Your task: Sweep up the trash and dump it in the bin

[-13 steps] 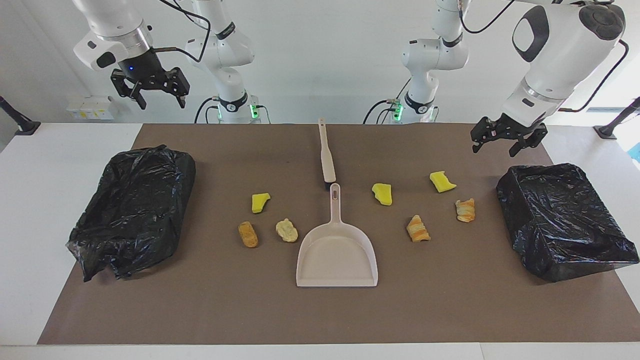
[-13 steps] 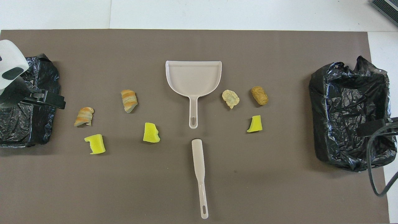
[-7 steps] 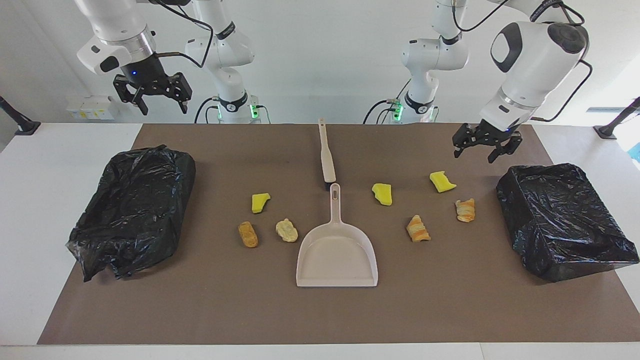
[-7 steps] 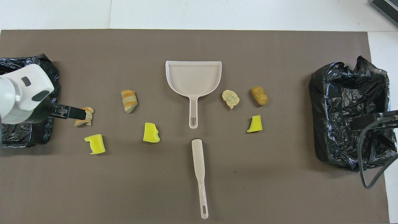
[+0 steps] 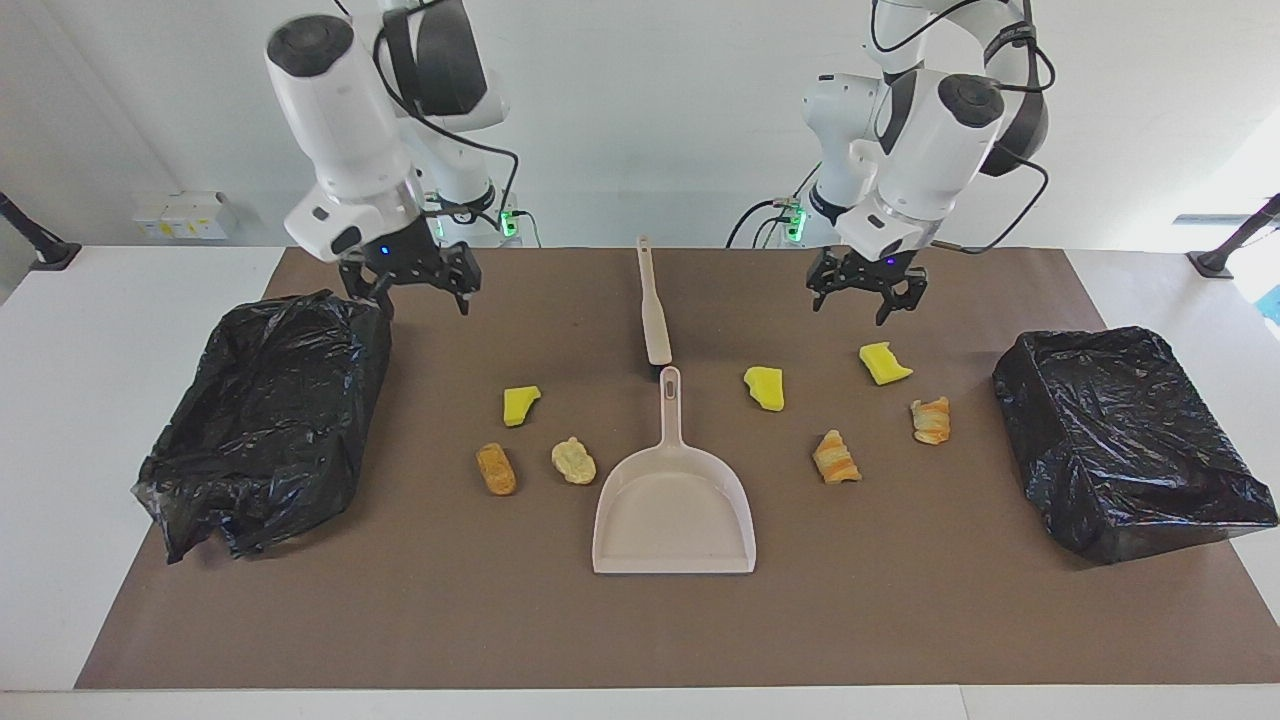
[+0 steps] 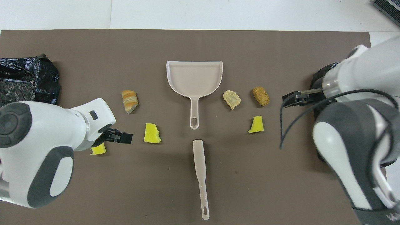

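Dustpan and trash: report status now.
Left gripper and right gripper open, empty, raised over the mat. Seven trash bits loose beside the empty dustpan. Brush untouched. Nothing in the way.

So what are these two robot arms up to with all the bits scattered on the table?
Nothing is being handled yet. Both arms hang empty over the brown mat: the left gripper above a yellow sponge chunk, the right gripper beside one black bin bag. Seven bits of trash lie loose either side of the beige dustpan, with the brush untouched just past its handle.
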You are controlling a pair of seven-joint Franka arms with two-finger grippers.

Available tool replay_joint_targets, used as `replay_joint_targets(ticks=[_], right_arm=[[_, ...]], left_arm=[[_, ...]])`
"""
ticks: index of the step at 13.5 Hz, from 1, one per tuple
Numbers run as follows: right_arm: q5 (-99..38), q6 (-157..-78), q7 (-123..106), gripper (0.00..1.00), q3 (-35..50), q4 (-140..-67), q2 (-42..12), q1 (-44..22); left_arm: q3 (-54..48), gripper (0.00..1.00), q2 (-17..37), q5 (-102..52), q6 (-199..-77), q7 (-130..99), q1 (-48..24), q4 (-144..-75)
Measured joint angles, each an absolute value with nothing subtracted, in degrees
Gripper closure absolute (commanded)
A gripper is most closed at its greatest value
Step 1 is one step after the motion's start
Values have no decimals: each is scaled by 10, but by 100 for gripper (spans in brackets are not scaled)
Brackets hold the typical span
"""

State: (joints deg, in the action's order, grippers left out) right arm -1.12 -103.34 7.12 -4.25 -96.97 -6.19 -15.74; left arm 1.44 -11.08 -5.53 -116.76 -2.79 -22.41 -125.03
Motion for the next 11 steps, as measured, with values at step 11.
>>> replay_joint_targets(ticks=[11], right_arm=[[-80, -1078, 372, 0, -24, -801, -264, -263]], left_arm=[[-75, 0, -154, -56, -1362, -284, -393, -1428]])
